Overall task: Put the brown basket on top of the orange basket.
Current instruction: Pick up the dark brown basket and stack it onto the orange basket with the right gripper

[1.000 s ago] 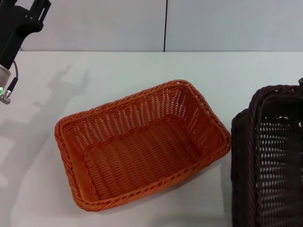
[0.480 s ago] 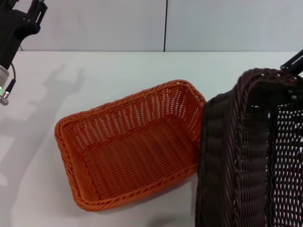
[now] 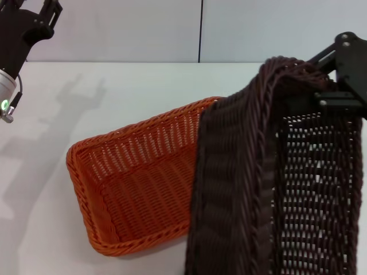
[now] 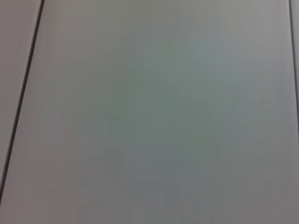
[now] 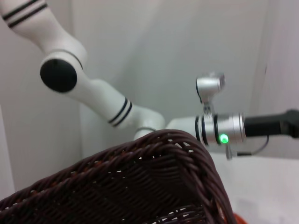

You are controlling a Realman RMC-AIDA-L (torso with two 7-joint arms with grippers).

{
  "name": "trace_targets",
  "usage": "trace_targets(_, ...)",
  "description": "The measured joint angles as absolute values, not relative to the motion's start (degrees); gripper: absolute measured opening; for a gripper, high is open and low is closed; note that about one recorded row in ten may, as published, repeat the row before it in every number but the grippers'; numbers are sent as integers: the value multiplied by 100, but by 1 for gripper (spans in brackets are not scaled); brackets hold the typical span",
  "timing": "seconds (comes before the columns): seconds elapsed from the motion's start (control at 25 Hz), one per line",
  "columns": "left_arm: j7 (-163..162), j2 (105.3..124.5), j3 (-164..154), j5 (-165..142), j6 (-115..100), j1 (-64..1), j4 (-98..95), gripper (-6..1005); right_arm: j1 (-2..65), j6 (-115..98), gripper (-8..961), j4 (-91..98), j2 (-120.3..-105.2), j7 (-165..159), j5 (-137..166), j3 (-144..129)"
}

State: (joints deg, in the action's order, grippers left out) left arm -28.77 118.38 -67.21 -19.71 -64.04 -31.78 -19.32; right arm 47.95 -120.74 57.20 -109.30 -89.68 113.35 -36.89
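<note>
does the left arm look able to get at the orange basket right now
Probably yes. The left claw is raised at the far left, and the orange basket's near-left half lies uncovered; the brown basket, held by the right claw, overhangs only its right end.

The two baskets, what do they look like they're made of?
The orange basket and the brown basket both look woven, wicker-style, with open-weave sides and braided rims. The even colour and slight sheen hint at plastic strands rather than natural cane, though that isn't certain.

The brown basket (image 3: 275,172) below the right pincer (image 3: 338,86) hides the orange basket's (image 3: 137,177) right end and runs off frame; pincer gripping the brown rim.
</note>
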Motion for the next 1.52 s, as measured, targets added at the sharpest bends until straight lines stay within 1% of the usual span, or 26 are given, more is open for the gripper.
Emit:
trace_targets(0.28, -2873, 11829, -6717, -1986, -6270, -3240, -1925, 605, 4621, -11719, 154, 5647, -11190, -8999, 11001, -3658)
trace_targets(0.4, -2873, 11829, -6717, -1986, -6270, -3240, -1925, 605, 4438, -11507, 154, 5579, -11338, -9014, 10726, -3651)
trace_targets(0.88, -2632, 11839, -6769, -1980, -6062, -3407, -1849, 605, 3699, -10738, 155, 5426, -11843, -8806, 9657, -3698)
trace_targets(1.0, -2632, 11839, -6768, -1984, -6017, -3446, -1839, 605, 3545, -10487, 155, 5119, -11884, -8473, 9388, -3715)
trace_targets(1.32, -2632, 11833, -6744, -2014, -5887, -3506, -1793, 605, 3372, -10236, 155, 4252, -11900, -7885, 8954, -3707)
trace_targets(1.52, -2633, 11831, -6741, -2014, -5867, -3511, -1793, 605, 3207, -10154, 155, 4009, -11936, -7612, 8752, -3737)
